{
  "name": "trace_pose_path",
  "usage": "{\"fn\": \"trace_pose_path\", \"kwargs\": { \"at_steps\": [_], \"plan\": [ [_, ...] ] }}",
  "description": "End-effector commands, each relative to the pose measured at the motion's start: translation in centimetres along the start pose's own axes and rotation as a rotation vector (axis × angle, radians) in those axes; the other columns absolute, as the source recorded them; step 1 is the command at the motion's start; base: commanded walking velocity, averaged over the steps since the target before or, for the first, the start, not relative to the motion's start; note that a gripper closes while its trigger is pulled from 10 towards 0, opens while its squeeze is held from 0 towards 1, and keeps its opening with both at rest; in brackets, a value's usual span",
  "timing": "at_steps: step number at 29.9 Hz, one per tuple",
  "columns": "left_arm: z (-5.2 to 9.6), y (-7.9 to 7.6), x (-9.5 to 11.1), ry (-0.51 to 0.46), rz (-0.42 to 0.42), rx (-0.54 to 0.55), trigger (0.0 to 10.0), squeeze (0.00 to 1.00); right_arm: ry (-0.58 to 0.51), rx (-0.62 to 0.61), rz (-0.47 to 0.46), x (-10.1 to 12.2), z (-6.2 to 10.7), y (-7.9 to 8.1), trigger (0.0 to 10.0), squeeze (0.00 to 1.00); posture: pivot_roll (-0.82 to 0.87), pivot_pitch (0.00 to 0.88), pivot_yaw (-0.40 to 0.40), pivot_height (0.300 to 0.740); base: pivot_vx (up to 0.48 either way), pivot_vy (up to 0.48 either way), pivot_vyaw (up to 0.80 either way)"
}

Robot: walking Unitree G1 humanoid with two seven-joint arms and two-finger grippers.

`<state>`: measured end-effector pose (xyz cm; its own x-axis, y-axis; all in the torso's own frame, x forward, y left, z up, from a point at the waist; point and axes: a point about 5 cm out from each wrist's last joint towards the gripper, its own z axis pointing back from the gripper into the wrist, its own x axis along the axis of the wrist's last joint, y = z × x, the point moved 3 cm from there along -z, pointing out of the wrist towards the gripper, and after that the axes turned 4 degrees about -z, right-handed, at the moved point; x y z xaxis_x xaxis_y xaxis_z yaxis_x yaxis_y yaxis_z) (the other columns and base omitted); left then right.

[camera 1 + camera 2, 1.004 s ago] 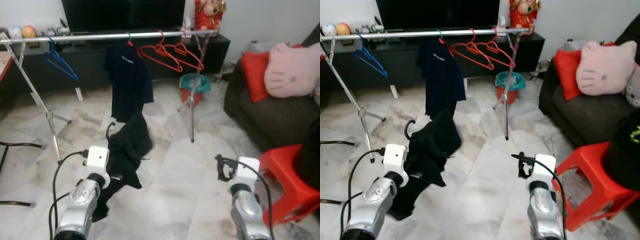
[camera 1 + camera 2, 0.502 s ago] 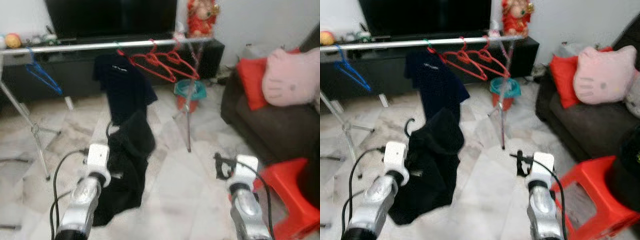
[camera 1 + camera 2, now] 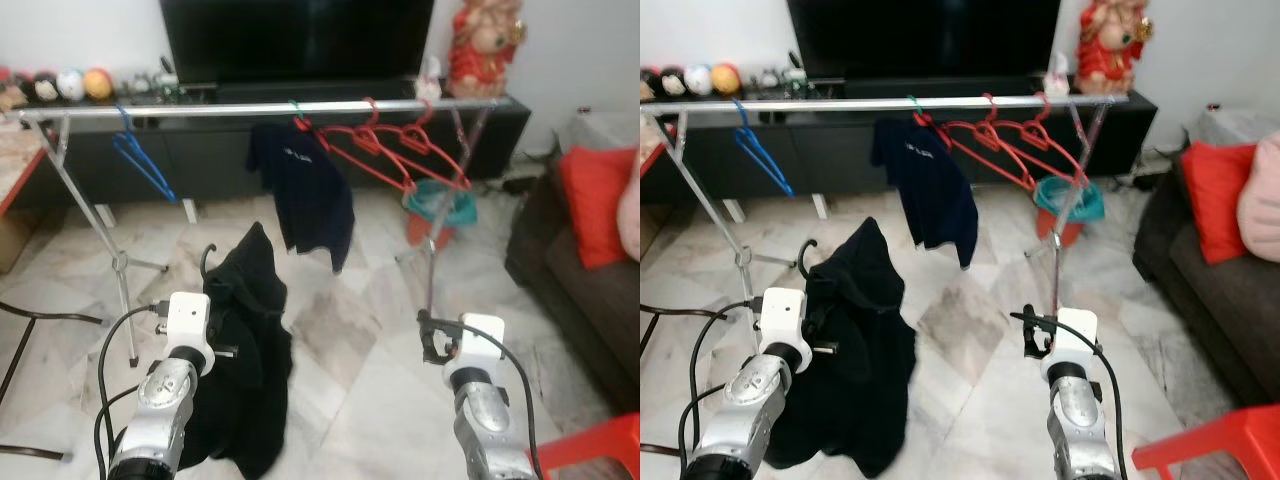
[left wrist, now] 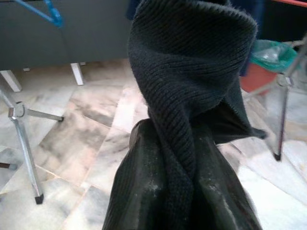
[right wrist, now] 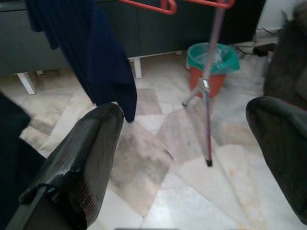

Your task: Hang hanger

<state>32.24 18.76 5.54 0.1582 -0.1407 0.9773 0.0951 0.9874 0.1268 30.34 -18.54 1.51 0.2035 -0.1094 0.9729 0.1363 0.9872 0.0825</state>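
Since a second earlier the camera had swung, bringing the rail (image 3: 260, 107) closer and more centred. The left end effector (image 4: 168, 191) stayed clamped on the black garment (image 3: 245, 330), its hanger hook (image 3: 207, 258) at 11 o'clock. The right end effector (image 5: 192, 143) gaped, holding nothing. A low lift could catch the hook on the navy shirt (image 3: 305, 200).

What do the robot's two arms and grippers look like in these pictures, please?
Both arms are silver metal cylinders ending in a white box-shaped wrist module. A black cable loops from each module back along the arm. The left gripper has two long black fingers with a glossy, slightly scuffed surface. The right gripper has two broad black fingers with a fine textured surface and rounded tips.
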Motion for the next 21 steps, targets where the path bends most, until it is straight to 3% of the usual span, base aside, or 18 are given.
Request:
{"fn": "trace_pose_path", "kwargs": {
  "at_steps": [1, 21],
  "plan": [
    [-0.27, 0.46, 0.76, -0.019, -0.027, 0.015, 10.0, 0.0, 0.003, 0.019, -0.009, 0.06, -0.1, 0.64, 10.0, 0.0, -0.17, 0.0, -0.031, 0.74, 0.398, 0.0, 0.0],
    [-0.54, 0.54, 0.85, -0.019, -0.023, 0.036, 10.0, 0.0, 0.017, 0.033, -0.012, 0.0, -0.24, 0.83, 10.0, 0.0, -0.17, 0.0, -0.032, 0.74, 0.398, 0.0, 0.0]
  ]
}}
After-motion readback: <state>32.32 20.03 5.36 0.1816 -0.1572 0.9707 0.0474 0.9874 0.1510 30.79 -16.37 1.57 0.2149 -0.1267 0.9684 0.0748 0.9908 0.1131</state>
